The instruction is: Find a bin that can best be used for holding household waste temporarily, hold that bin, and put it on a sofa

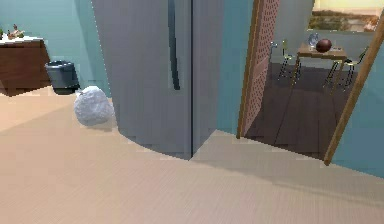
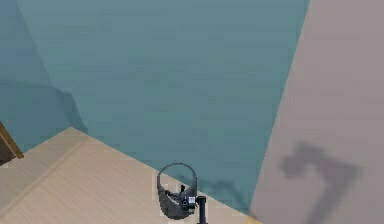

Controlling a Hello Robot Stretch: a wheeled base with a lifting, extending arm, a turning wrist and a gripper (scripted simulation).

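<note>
So the bin point(image 1: 61, 76) is that small dark one on the floor, well left of the fridge point(image 1: 160, 70), past the white bag point(image 1: 95, 106) slumped at the fridge's left side. I'd drive toward it, swing wide of the bag, then turn side-on so the arm can reach. The gripper point(image 2: 178, 197) has nothing in it, just floor and wall behind; how open it is, can't tell. No readable labels or writing anywhere

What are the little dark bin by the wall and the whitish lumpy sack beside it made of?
The bin looks like dark smooth plastic or metal, with a faint sheen on its side; I can't say which. The sack looks like thin crinkled plastic film: pale, wrinkled, bulging.
</note>
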